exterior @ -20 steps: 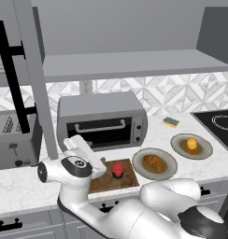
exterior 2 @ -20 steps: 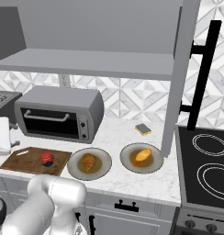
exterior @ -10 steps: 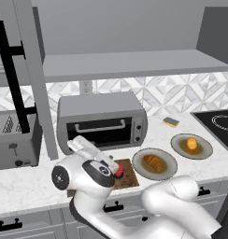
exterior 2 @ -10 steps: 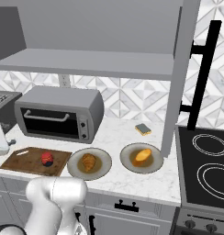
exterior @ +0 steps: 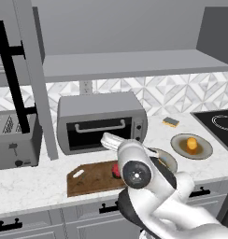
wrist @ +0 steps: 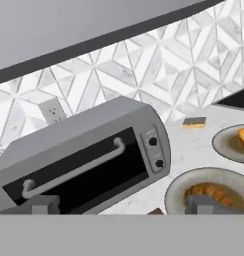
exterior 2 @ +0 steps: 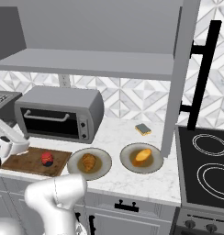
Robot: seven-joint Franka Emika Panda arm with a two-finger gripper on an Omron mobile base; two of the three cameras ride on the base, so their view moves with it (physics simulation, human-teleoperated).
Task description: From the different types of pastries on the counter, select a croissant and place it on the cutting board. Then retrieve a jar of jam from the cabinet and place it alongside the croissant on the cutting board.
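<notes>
Here, bare counter (exterior 2: 118, 137) between toaster oven (exterior 2: 58, 112) and plates; gripper (wrist: 119, 205) spread wide, empty; ridged golden croissant (exterior 2: 89, 161) on grey plate (exterior 2: 102, 167); red jam jar (exterior 2: 47, 159) on cutting board (exterior 2: 22, 160).

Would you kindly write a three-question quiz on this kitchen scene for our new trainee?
1. True or false: the croissant lies on the cutting board.
2. What stands on the cutting board? A) the jar of jam B) the sponge C) the round bun
3. Fill in: the hand's fingers stand ____, holding nothing.

Key: 1. False; it lies on a plate beside the board. 2. A. 3. open.
</notes>
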